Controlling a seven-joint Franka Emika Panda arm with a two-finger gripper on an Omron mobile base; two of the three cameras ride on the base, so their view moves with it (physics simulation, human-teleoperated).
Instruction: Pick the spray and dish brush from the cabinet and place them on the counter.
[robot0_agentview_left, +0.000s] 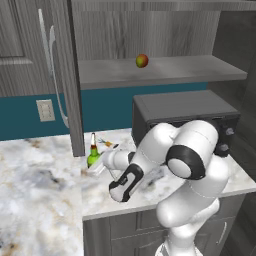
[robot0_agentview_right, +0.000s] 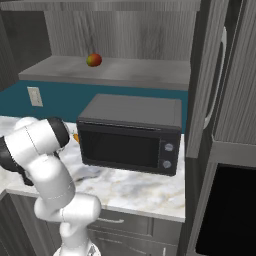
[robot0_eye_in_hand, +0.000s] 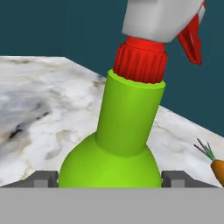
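Jaws wide around 1 spray (robot0_eye_in_hand: 127, 131), 1 carrot (robot0_eye_in_hand: 217, 169) beside, 1 apple (robot0_agentview_left: 142, 61) on shelf

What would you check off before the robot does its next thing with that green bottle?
1. Spray bottle standing upright on the counter: ok.
2. Gripper open, a fingertip on each side of the bottle's body: ok.
3. Fingers clear of the bottle for a clean retreat: cannot tell, they sit very close.
4. Carrot lies apart from the bottle: ok.
5. Dish brush located for the next pick: cannot tell; the cabinet shelf shows an apple and no brush I can make out.
6. Microwave out of the arm's way: cannot tell; the arm is folded close in front of it.
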